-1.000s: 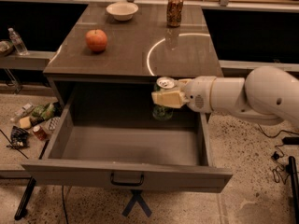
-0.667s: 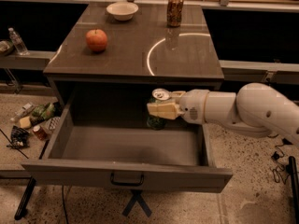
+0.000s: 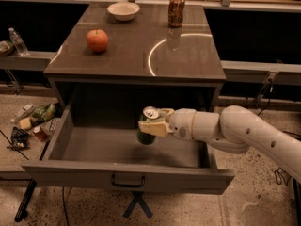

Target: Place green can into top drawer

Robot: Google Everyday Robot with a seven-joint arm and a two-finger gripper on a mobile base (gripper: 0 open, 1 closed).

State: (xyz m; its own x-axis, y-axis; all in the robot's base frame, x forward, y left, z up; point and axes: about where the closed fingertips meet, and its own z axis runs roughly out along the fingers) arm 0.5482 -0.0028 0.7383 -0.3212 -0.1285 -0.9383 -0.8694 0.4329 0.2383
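Observation:
The top drawer (image 3: pixel 127 175) is pulled wide open below the table top, with its dark handle at the front. My gripper (image 3: pixel 151 124) reaches in from the right and is opening around the green can (image 3: pixel 146 134). The can is upright, silver top up, and is inside the drawer's opening, right of the middle.
On the table top (image 3: pixel 136 55) stand a red apple (image 3: pixel 97 40), a white bowl (image 3: pixel 123 11) and a brown-orange can (image 3: pixel 176 10). Bottles and wrappers (image 3: pixel 33 124) lie on the floor at the left. A plastic bottle (image 3: pixel 18 41) stands on the left ledge.
My gripper has moved left and down with the green can, from under the table's front edge deeper into the open drawer.

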